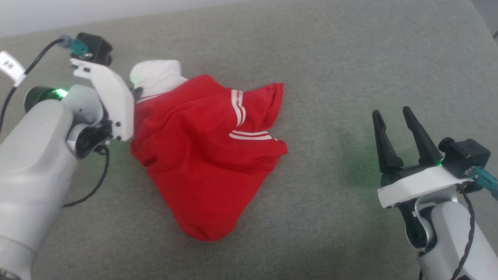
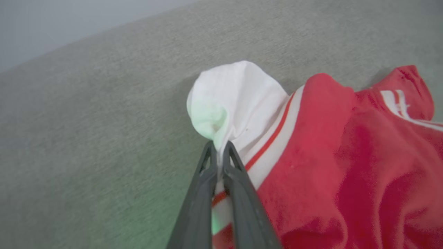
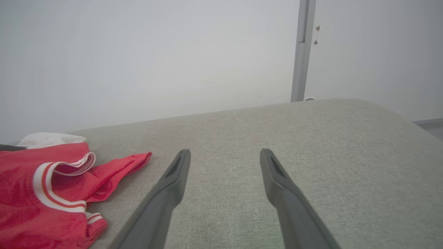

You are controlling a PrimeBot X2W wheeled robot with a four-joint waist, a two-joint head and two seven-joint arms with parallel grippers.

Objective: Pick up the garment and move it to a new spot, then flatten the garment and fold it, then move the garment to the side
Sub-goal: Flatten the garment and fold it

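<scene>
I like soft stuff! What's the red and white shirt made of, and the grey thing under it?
The garment: looks like thin, slightly shiny knit cloth; it crumples in soft folds. The grey surface: seems matte woven fabric, maybe upholstery; a fine speckled weave shows.

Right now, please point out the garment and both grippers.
garment (image 1: pixel 202 163): head view, on the red body cloth.
left gripper (image 2: pixel 219 148): left wrist view, between its shut fingertips.
right gripper (image 1: pixel 391 112): head view, between its open fingertips.
</scene>
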